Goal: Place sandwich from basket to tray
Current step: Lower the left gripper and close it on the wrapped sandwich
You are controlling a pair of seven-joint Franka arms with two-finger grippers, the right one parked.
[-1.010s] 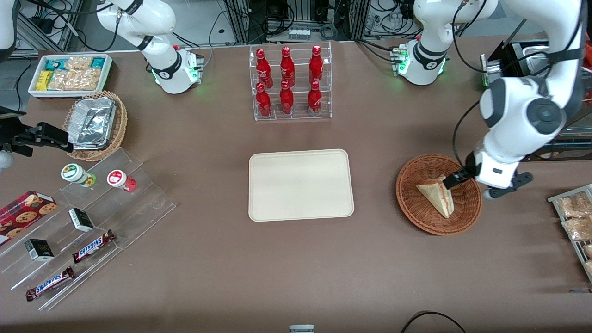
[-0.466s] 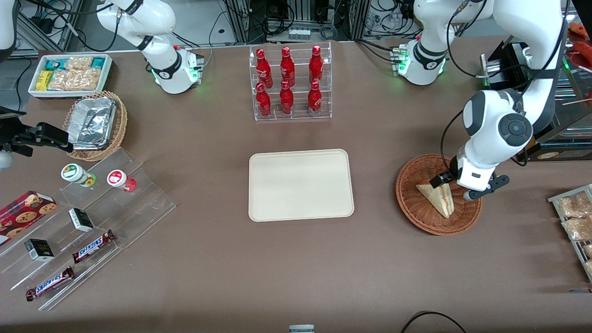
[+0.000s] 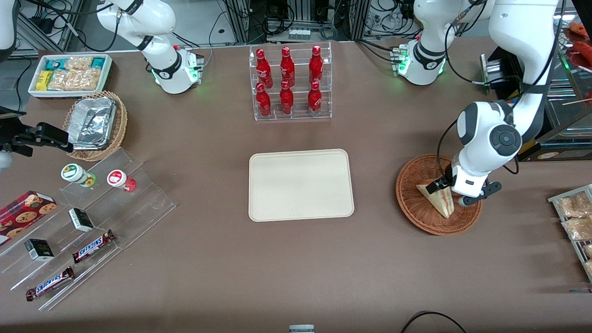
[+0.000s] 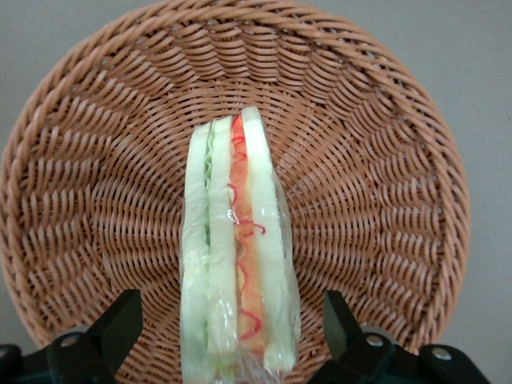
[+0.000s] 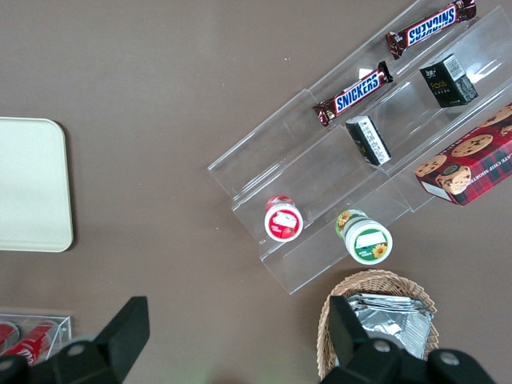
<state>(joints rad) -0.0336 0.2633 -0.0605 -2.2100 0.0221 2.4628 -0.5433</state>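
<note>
The sandwich (image 3: 438, 201), a wrapped white wedge with red and green filling, lies in the reddish-brown wicker basket (image 3: 410, 187) toward the working arm's end of the table. My left gripper (image 3: 447, 194) is above the basket, over the sandwich's wider end. In the left wrist view the sandwich (image 4: 236, 248) stands on edge between the two black fingers (image 4: 118, 322), with a gap on each side; the gripper (image 4: 232, 324) is open. The basket's weave (image 4: 384, 168) surrounds it. The cream tray (image 3: 300, 185) lies bare at the table's middle, beside the basket.
A clear rack of red bottles (image 3: 290, 83) stands farther from the camera than the tray. A wire rack of snack bags (image 3: 576, 222) sits at the working arm's end. A tan basket with foil trays (image 3: 95, 125) and an acrylic display (image 3: 83, 217) lie toward the parked arm's end.
The left gripper has lowered toward the sandwich. The sandwich has not moved.
</note>
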